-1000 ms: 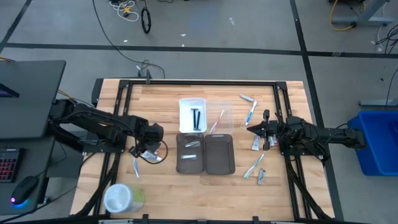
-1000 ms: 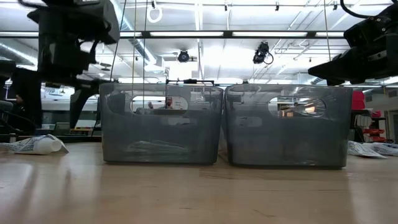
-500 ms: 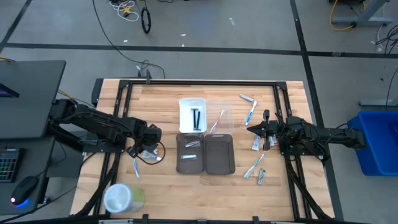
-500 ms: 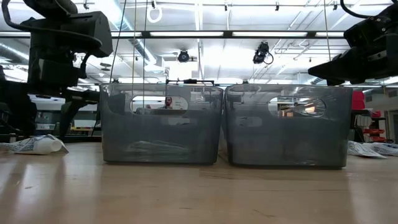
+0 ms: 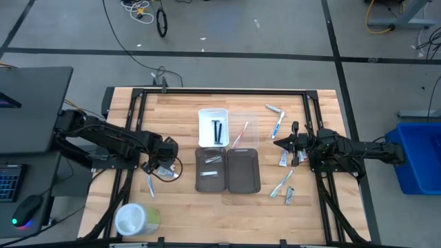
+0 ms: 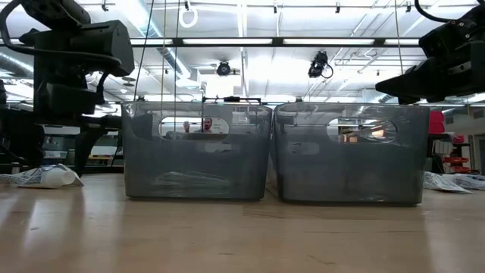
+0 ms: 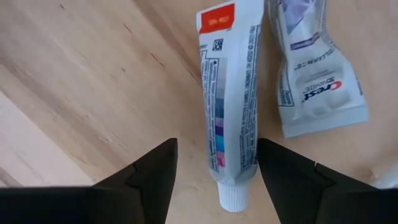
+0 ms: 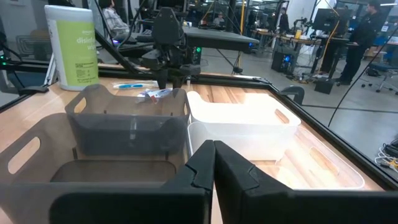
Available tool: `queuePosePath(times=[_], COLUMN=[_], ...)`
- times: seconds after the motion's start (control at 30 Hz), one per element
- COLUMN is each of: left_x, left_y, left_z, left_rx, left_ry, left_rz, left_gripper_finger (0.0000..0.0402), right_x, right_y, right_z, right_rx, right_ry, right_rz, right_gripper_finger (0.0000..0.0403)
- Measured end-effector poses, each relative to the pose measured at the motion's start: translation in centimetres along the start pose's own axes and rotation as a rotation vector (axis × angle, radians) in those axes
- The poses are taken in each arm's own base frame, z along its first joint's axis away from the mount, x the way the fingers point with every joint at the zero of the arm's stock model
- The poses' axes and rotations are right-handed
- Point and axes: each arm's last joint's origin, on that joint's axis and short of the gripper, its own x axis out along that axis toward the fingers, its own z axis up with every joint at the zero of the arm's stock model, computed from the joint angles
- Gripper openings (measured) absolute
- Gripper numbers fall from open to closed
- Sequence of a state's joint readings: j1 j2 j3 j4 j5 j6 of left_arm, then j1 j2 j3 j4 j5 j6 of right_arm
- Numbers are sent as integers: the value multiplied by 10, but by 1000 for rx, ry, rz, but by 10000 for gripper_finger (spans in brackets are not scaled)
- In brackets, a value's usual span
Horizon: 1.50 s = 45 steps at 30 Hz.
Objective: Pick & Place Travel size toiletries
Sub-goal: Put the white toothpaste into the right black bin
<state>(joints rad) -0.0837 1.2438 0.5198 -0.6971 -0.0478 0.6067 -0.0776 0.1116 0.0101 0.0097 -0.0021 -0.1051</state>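
Two small white toothpaste tubes lie flat on the wood at the table's left: one with a red mark [image 7: 227, 106], cap toward the camera, and a crumpled one [image 7: 314, 74] beside it. My left gripper [image 7: 216, 171] points down over them [image 5: 162, 165], open, a finger on each side of the red-marked tube's cap end without touching it. A light-blue toothbrush [image 5: 150, 184] lies nearer the front. More tubes [image 5: 284, 160] and toothbrushes [image 5: 278, 125] lie at the right. My right gripper [image 5: 279, 143] hovers there, level and shut, holding nothing.
Mid-table stand a white tray [image 5: 213, 117] holding black sticks, a clear tray [image 5: 249, 124] with a toothbrush, and two grey trays [image 5: 211, 182] [image 5: 242, 172]. A round white-and-green container [image 5: 134, 219] stands at the front left. Black frame rails run along the table's edges.
My left gripper has come down toward the two tubes on the table's left and stayed open. The tubes have not moved.
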Motion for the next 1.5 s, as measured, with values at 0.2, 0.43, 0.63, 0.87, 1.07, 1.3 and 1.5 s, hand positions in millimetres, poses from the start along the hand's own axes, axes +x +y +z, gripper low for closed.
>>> queuePosePath(times=[0.2,0.43,0.63,0.87,1.07,1.3,1.5], left_x=[0,0,0,0,0,0,0], left_y=[-1,-1,-1,-1,-1,-1,-1], left_z=[1,1,1,1,1,1,1], left_rx=[16,18,18,18,18,19,18], left_ry=[-24,-25,-24,-23,-22,-22,-22], left_rz=[-34,-34,-34,-32,-30,-30,-30], left_gripper_finger=[211,166,132,113,115,104,103], right_x=[0,0,0,0,0,0,0], right_y=[0,0,0,0,0,0,0], right_z=[0,0,0,0,0,0,0], right_rx=[0,0,0,0,0,0,0], right_ry=[0,1,1,0,1,0,0], right_rz=[0,0,0,0,0,0,0], right_gripper_finger=[13,13,13,13,13,13,14])
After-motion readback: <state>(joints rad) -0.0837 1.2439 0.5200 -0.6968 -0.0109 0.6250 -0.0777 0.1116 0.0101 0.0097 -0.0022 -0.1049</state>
